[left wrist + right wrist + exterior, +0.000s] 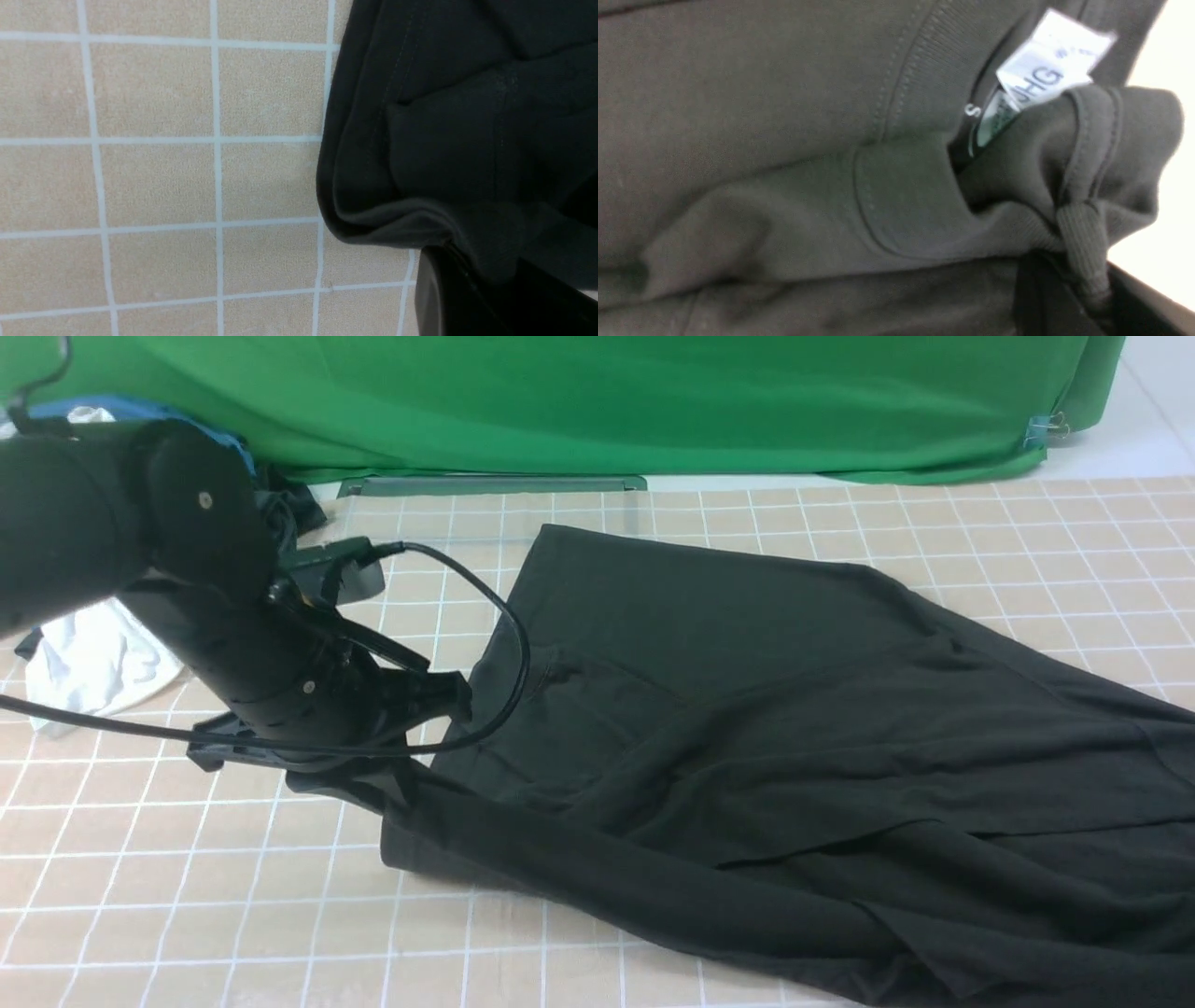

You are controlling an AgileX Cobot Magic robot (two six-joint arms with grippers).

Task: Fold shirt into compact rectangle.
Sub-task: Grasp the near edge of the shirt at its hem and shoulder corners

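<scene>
- A white garment (93, 658) lies crumpled at the far left of the tiled bench (187, 896).
- The left fingers (439, 695) are clamped on the hem edge of the black shirt (747, 728), lifting it slightly.
- The shirt sprawls rumpled from centre to right.
- The right fingers (1036, 303), outside the front view, pinch the collar near the neck label (1045, 65).

We lose the large black short-sleeved T-shirt (794, 728) past the front view's right and lower edges; its white neck label (1045, 65) is blurred, lettering partly unreadable.
</scene>
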